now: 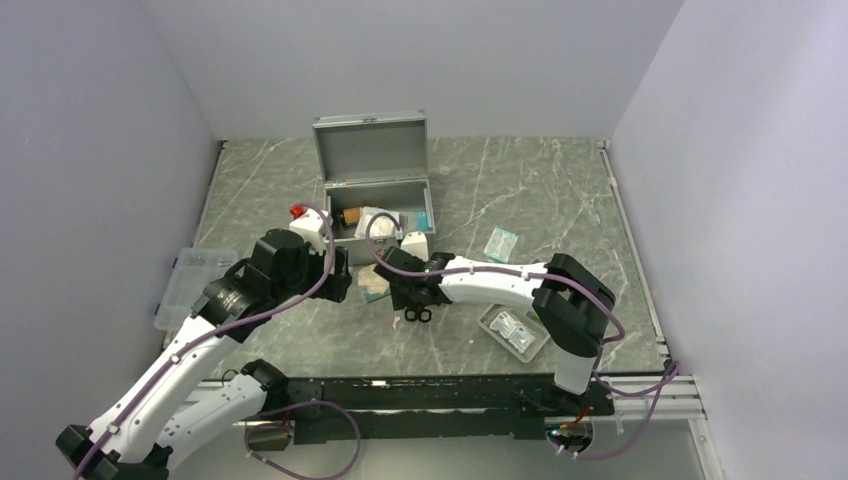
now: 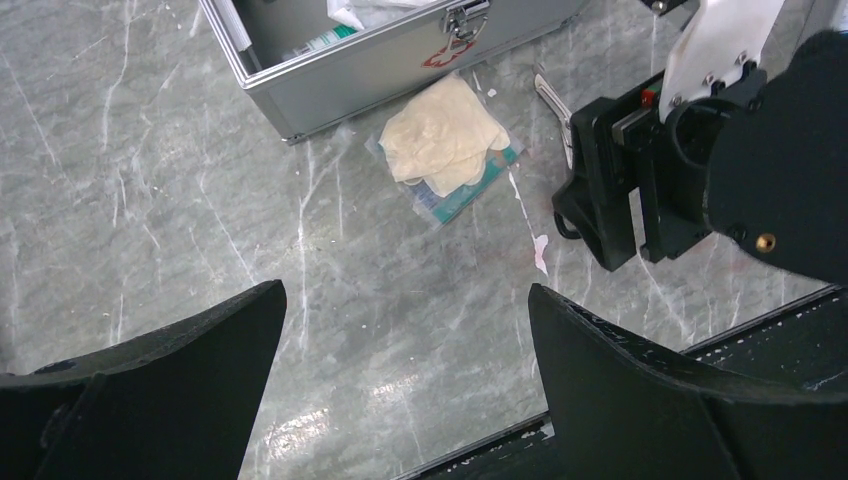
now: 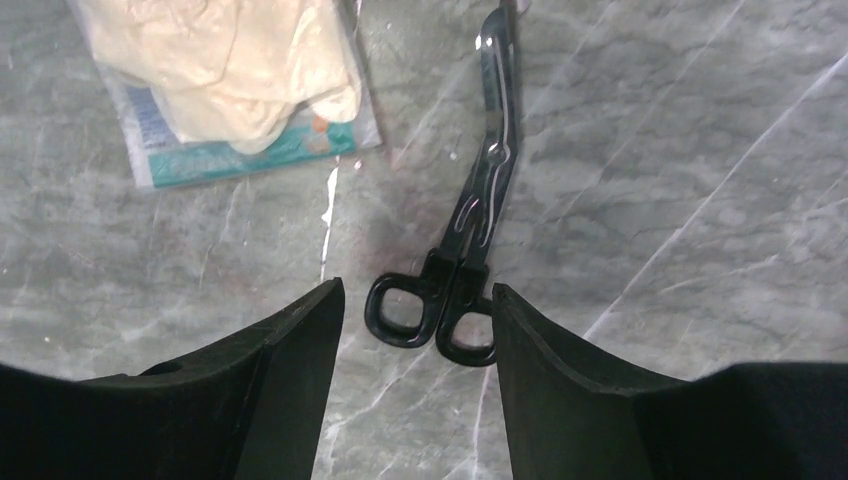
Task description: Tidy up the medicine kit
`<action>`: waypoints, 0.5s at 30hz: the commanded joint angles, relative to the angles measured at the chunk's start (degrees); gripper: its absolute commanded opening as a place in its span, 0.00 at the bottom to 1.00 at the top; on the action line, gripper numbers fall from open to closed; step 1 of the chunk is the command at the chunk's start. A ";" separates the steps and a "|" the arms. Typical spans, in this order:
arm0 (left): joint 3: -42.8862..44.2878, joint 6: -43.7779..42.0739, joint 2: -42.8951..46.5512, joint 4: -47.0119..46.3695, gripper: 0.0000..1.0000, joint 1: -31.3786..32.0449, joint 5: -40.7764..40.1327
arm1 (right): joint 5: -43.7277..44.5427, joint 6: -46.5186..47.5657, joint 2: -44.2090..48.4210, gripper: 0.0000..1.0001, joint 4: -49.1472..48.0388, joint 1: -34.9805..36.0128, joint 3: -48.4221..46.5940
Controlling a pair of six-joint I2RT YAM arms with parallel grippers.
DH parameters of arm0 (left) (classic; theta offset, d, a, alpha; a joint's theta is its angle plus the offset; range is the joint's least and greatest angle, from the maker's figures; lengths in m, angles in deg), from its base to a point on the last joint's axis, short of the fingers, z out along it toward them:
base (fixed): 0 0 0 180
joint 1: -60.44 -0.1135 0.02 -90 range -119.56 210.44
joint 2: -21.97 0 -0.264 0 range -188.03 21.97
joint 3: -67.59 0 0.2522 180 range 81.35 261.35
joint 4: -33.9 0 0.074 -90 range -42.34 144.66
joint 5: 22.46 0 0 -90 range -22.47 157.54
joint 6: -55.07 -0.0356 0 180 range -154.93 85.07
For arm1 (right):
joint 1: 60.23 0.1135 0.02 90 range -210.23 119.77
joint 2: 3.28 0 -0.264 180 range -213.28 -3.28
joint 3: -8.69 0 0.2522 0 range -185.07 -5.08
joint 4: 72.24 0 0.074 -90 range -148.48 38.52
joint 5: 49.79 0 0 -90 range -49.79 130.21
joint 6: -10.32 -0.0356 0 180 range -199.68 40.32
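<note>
The medicine kit (image 1: 372,200) stands open at the back, lid up, with packets inside; its front wall and latch (image 2: 400,55) show in the left wrist view. Black scissors (image 3: 470,250) lie flat on the marble, blades pointing away. My right gripper (image 3: 418,295) hangs over their handles (image 1: 418,315), open, with both finger loops between the fingertips and the right loop close to the right finger (image 3: 540,340). A packet of cream gloves (image 3: 230,80) lies in front of the kit (image 2: 445,145). My left gripper (image 2: 405,300) is open and holds nothing, just left of the packet (image 1: 345,285).
A teal packet (image 1: 502,242) lies right of the kit. A shallow grey tray (image 1: 490,318) with small packets sits near the right arm's base. A clear plastic box (image 1: 190,285) rests at the table's left edge. The two grippers are close together.
</note>
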 commanded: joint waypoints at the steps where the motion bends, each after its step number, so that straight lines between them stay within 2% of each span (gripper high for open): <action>1: -0.01 0.43 0.79 -1.53 0.99 -0.59 1.15 | 1.28 -4.11 1.15 0.59 2.31 1.82 -0.85; 8: -0.12 0.32 1.19 -1.89 0.99 -0.87 2.52 | -0.10 -9.69 1.43 0.53 2.67 2.49 1.18; 15: -0.25 0.24 1.57 -2.05 0.99 -0.88 3.26 | 0.88 -12.53 0.85 0.43 3.74 2.53 1.68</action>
